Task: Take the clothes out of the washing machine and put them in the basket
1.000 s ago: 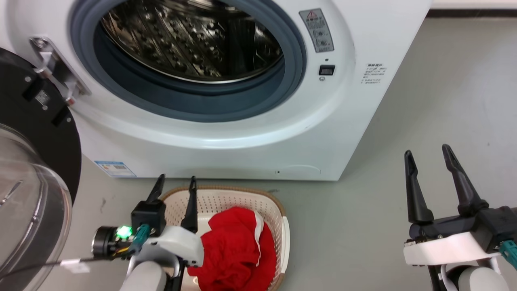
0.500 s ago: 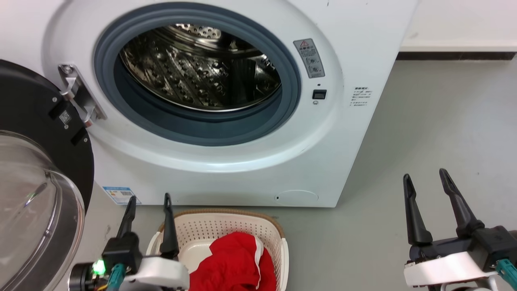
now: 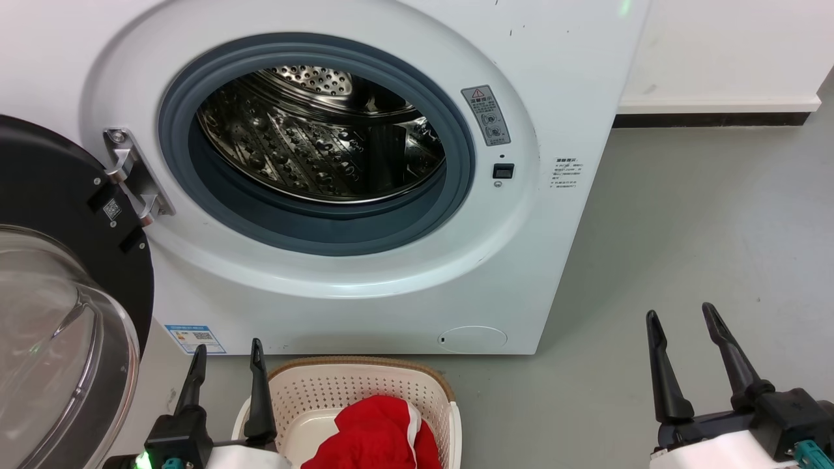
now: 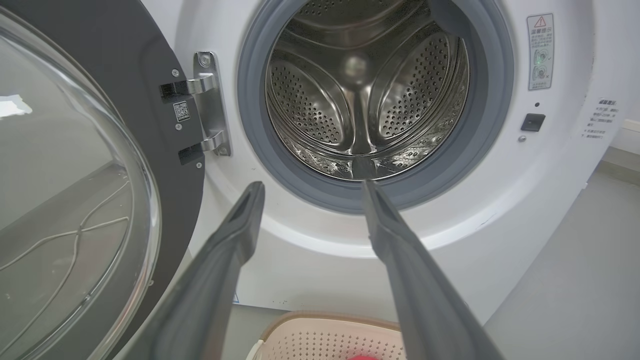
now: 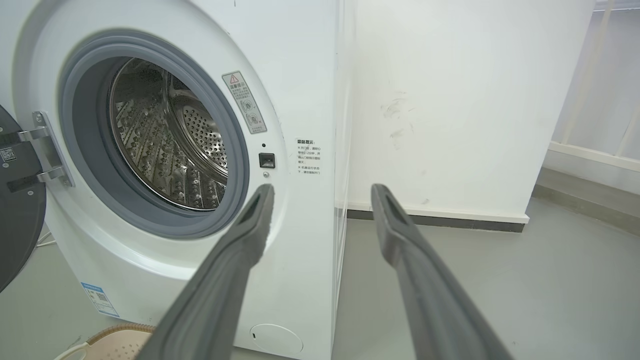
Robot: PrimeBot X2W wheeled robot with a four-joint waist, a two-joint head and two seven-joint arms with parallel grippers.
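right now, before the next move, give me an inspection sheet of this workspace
surface: grey floor, smooth
washing machine: door swung open to the robot's left; drum looks empty
clothes: red fabric with white trim, lying in the basket
basket: on the floor in front of the machine, below the porthole
clutter: nothing seen
grippers: left gripper open, by the basket's left rim, holding nothing; right gripper open, over the floor, holding nothing
cables: teal connector at the right wrist
surroundings: white wall with dark skirting to the machine's right
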